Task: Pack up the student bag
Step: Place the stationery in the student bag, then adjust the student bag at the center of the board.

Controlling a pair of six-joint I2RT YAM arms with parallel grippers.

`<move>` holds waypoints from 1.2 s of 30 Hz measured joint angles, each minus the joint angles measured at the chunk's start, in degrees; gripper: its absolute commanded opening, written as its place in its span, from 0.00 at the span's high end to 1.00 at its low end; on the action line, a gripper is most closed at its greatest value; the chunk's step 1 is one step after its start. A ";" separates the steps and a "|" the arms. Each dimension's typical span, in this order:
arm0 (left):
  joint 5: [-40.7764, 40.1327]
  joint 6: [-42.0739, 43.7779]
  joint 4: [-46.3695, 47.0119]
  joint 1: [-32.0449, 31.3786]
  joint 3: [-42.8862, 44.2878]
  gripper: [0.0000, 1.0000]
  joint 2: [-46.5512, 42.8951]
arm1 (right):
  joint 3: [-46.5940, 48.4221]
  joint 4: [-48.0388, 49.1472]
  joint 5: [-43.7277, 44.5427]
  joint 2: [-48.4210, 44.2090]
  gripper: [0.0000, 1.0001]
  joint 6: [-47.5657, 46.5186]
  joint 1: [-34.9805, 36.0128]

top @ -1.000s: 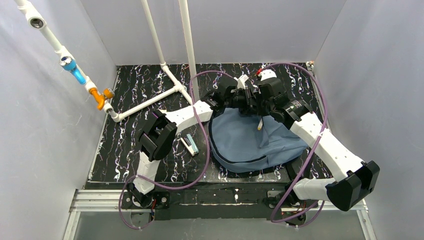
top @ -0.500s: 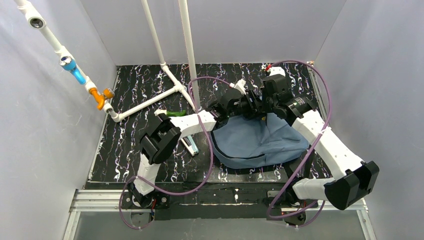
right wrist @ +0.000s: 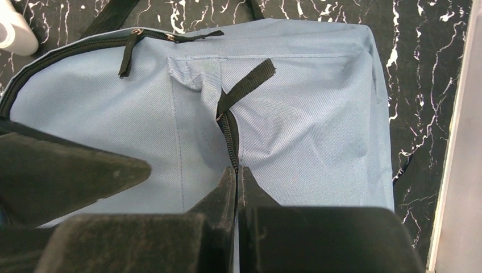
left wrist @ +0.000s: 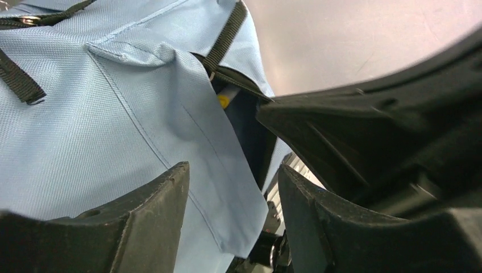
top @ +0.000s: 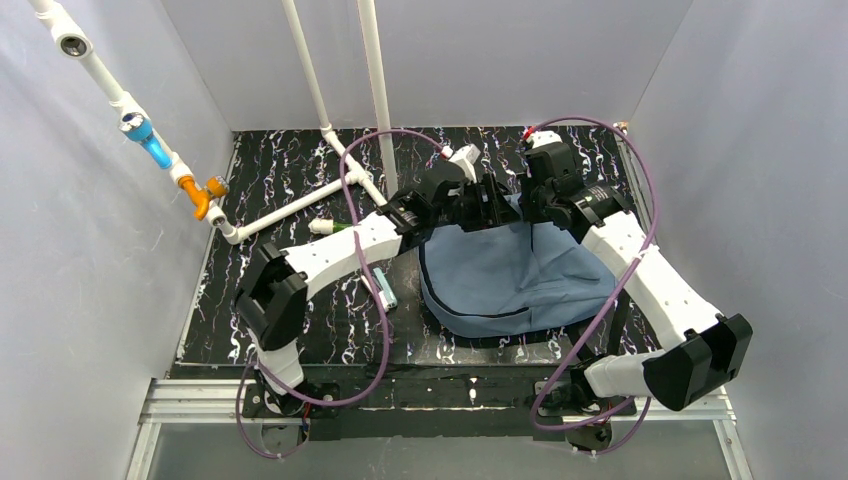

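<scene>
The slate-blue student bag point(top: 510, 280) lies on the table between both arms, its far edge raised. My right gripper point(top: 538, 208) is shut on the bag's dark zipper edge point(right wrist: 233, 153) beside a black strap loop point(right wrist: 244, 85). My left gripper point(top: 487, 207) is open at the same far edge, and a flap of the bag's fabric point(left wrist: 170, 142) hangs between its jaws. In the left wrist view the bag's mouth gapes dark, with a white stick with a yellow tip point(left wrist: 225, 96) inside it.
A white pipe frame point(top: 300, 205) stands at the back left. A small blue and white item point(top: 384, 290) lies left of the bag, with a green thing point(top: 340, 227) behind it. A white cylinder point(right wrist: 14, 34) sits at the bag's corner. The right wall is close.
The right gripper stayed about where it was and held the bag's far edge up. The left arm drew back to the left. The pale stick hanging over the bag a second ago no longer shows from above.
</scene>
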 measured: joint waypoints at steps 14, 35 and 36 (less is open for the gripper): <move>-12.70 12.48 -19.82 0.76 -24.76 0.12 -38.66 | -1.25 -0.52 -7.06 -3.43 0.99 -3.93 -0.66; -8.15 8.37 7.43 -10.23 -25.53 0.37 -23.78 | 4.98 -10.82 -20.61 -0.35 0.99 -4.02 -0.90; -8.79 8.72 8.92 -10.64 -23.96 0.41 -21.40 | 4.98 -10.99 -20.55 -0.35 0.99 -3.87 -0.76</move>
